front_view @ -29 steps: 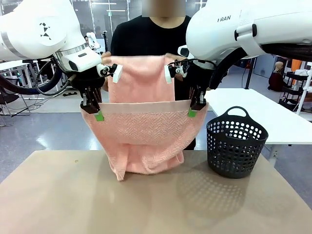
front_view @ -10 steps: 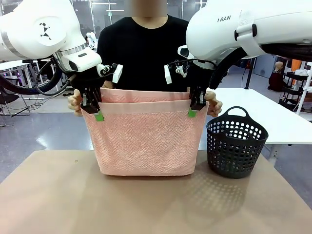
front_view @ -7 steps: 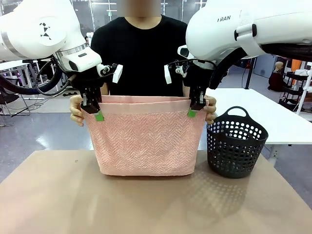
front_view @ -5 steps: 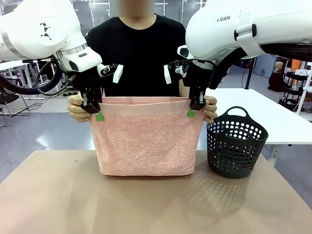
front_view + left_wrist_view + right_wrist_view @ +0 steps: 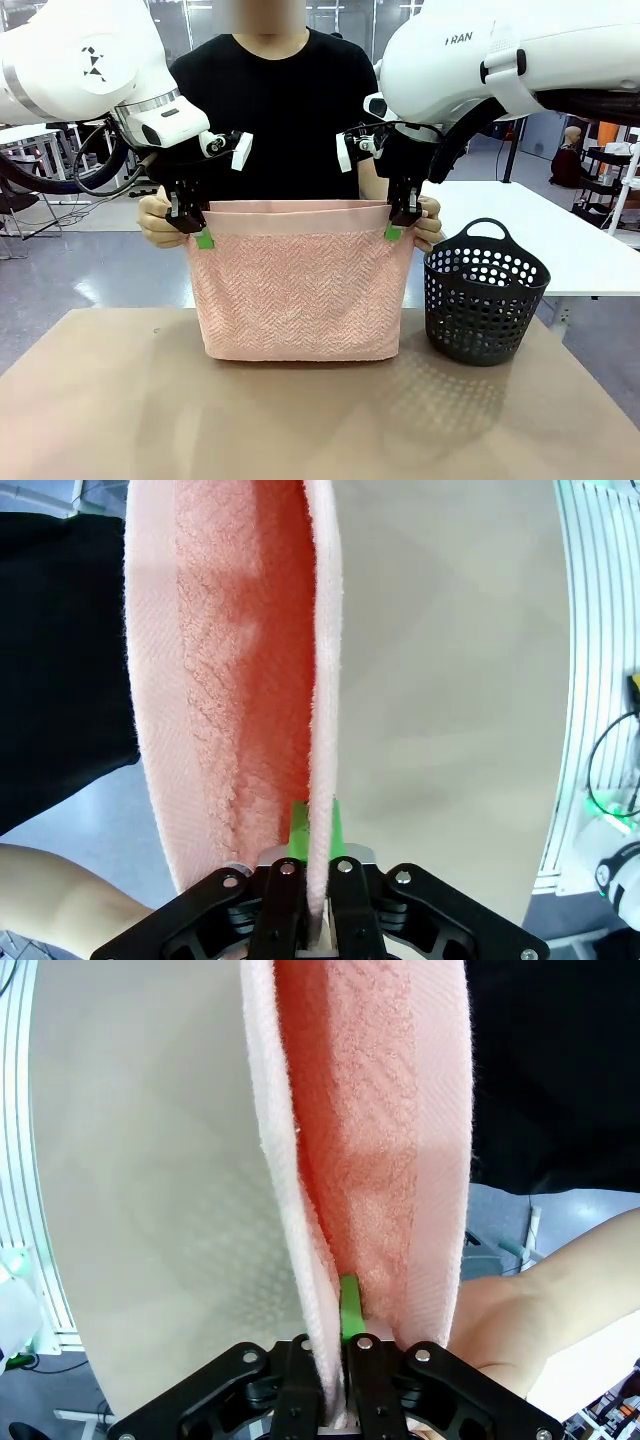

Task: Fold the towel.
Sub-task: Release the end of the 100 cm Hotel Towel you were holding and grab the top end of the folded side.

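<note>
Both jaws pinch the towel (image 5: 300,300) at its upper corners. It looks soft, light and floppy, so corner holds should keep it flat.

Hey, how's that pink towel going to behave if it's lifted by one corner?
Probably floppy: the towel hangs in two limp layers from its top corners at the left pincer and right pincer. Likely grippy rather than slippery, given its fuzzy terry pile. Thin layers suggest light weight.
</note>
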